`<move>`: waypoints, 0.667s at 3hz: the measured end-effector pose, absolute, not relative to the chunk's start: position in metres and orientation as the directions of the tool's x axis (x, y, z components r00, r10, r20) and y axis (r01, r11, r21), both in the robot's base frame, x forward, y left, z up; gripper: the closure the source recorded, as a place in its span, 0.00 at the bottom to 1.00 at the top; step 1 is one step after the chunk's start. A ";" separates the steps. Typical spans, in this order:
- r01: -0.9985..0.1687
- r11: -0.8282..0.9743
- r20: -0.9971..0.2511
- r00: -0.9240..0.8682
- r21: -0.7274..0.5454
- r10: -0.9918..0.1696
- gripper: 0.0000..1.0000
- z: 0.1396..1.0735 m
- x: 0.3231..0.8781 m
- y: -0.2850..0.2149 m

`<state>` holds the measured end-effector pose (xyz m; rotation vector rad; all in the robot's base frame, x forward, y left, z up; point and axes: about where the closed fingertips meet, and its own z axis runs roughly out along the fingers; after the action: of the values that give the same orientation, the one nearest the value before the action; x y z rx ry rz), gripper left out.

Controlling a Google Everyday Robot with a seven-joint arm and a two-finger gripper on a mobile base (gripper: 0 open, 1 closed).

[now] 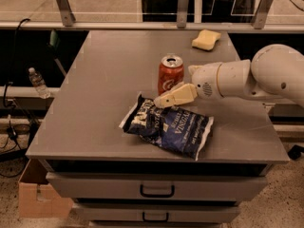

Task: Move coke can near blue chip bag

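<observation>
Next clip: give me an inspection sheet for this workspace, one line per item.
Surface: grey table with drawers below.
Job's things: coke can upright mid-table; blue chip bag lying flat just in front of it, towards the front edge.
Clutter: yellow sponge near the back edge.
Grippers: hand extends in from the right, low beside the can, over the bag's upper edge.
Cables: black cables by the floor at left.
Surroundings: water bottle left of the table; cardboard box on the floor.
</observation>
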<state>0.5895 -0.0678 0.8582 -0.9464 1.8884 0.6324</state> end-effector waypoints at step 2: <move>-0.729 0.682 -0.930 -0.204 -0.064 -0.305 0.00 0.916 0.607 -0.129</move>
<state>0.6070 -0.1292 0.9163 -0.8236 1.7907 0.4790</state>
